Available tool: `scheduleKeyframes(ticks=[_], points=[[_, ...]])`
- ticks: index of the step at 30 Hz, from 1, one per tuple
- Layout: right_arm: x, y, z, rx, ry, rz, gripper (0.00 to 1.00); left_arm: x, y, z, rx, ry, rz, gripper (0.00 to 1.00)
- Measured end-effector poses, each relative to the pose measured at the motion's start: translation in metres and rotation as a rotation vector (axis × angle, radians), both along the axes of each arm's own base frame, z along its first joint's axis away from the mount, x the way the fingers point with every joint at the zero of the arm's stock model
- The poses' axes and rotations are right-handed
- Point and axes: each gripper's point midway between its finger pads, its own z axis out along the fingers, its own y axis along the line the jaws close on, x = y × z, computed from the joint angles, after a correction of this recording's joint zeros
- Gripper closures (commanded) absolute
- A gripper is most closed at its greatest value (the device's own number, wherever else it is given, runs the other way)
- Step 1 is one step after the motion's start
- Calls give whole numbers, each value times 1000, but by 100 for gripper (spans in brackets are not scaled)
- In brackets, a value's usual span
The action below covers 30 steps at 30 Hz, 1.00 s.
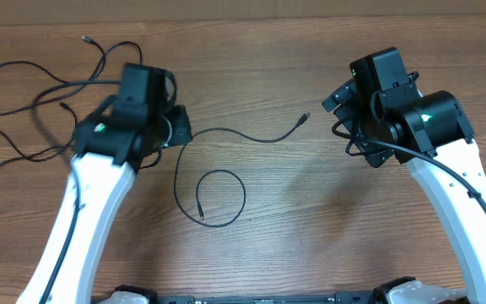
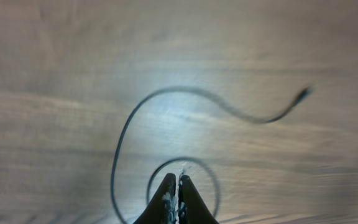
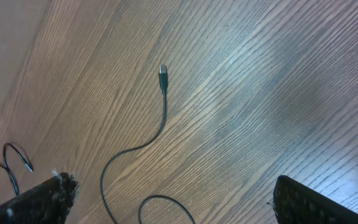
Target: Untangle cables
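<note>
— Presently, the left jaws?
— Closed tip to tip, nothing seen between them. One loose cable [image 2: 179, 89] curls on the bench [image 2: 260, 37] just ahead of them.
— Right jaws?
— Wide apart, empty; that cable's plug [image 3: 163, 71] lies ahead of them. The other cables [image 1: 53, 82] sprawl beyond the left jaws.

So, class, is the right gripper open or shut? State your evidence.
Open. In the right wrist view the right gripper's fingers sit at opposite bottom corners, with bare table and a cable between them.

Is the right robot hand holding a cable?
No, the right gripper is wide open, and the cable lies loose on the table.
</note>
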Motion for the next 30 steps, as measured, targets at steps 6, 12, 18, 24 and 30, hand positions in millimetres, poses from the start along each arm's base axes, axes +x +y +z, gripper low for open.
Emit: scheduleKeyframes(ticks=[6,12,18,24,30], points=[[0,0,0,0,0,0,0,-12,11,44,-37,-119,21,93],[0,0,0,0,-1,-1,0,-33,16,17,-6,24,21,30],[0,0,0,0,0,0,0,-47,19,-63,50,310,21,17],[0,0,0,1,-1,0,0,-45,19,-123,80,421,-4,19],[0,0,0,0,-1,1,0,-42,27,-140,88,407,-21,18]])
